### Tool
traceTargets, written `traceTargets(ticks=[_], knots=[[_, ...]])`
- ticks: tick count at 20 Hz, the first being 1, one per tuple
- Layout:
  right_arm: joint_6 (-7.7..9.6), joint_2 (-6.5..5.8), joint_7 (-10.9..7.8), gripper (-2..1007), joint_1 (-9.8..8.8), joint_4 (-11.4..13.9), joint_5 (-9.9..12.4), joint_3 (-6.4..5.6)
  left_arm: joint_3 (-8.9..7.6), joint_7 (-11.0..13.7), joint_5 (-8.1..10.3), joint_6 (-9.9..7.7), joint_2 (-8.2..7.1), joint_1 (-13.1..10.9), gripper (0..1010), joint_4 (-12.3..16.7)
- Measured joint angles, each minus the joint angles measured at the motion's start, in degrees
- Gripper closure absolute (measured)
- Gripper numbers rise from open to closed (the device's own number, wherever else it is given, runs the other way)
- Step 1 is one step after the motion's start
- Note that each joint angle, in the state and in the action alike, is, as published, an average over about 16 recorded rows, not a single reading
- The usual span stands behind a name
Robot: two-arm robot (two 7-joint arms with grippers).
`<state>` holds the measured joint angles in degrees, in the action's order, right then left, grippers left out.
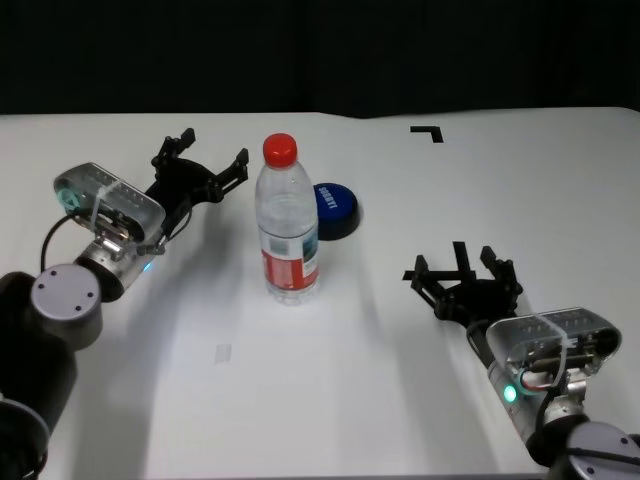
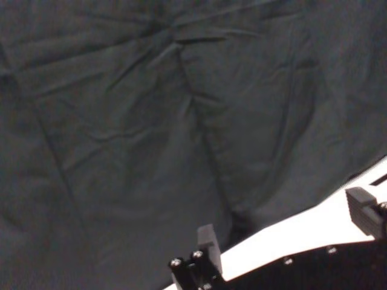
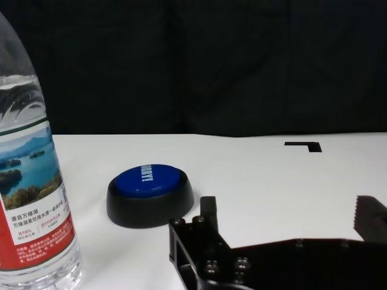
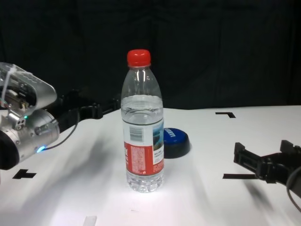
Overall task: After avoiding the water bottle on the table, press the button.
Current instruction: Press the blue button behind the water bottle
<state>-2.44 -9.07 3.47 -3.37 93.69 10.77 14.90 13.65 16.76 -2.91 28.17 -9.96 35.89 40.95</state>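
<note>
The water bottle (image 1: pixel 288 232), clear with a red cap, stands upright in the middle of the table (image 1: pixel 330 400). The blue button (image 1: pixel 335 206) sits just behind it to the right, apart from it. My left gripper (image 1: pixel 210 152) is open and raised to the left of the bottle's top, near the table's back. My right gripper (image 1: pixel 462 265) is open and empty, low over the table to the right of and nearer than the button. The right wrist view shows the button (image 3: pixel 148 192) ahead of the gripper (image 3: pixel 289 211), with the bottle (image 3: pixel 30 199) beside it. The chest view shows the bottle (image 4: pixel 143 132) and the button (image 4: pixel 175 141).
Black tape marks lie at the back right (image 1: pixel 428 131), near the right gripper (image 4: pixel 235 176) and at the front left (image 4: pixel 23 174). A dark curtain (image 2: pixel 181 121) hangs behind the table.
</note>
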Motion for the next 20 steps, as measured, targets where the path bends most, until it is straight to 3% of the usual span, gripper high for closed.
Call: traceTargets(ticks=[20], knots=[[0.00,0.00,0.00,2,0.00,0.0,0.0,0.00,-3.60,-3.8,0.23,-6.75,-2.63,-11.3,7,17.0]])
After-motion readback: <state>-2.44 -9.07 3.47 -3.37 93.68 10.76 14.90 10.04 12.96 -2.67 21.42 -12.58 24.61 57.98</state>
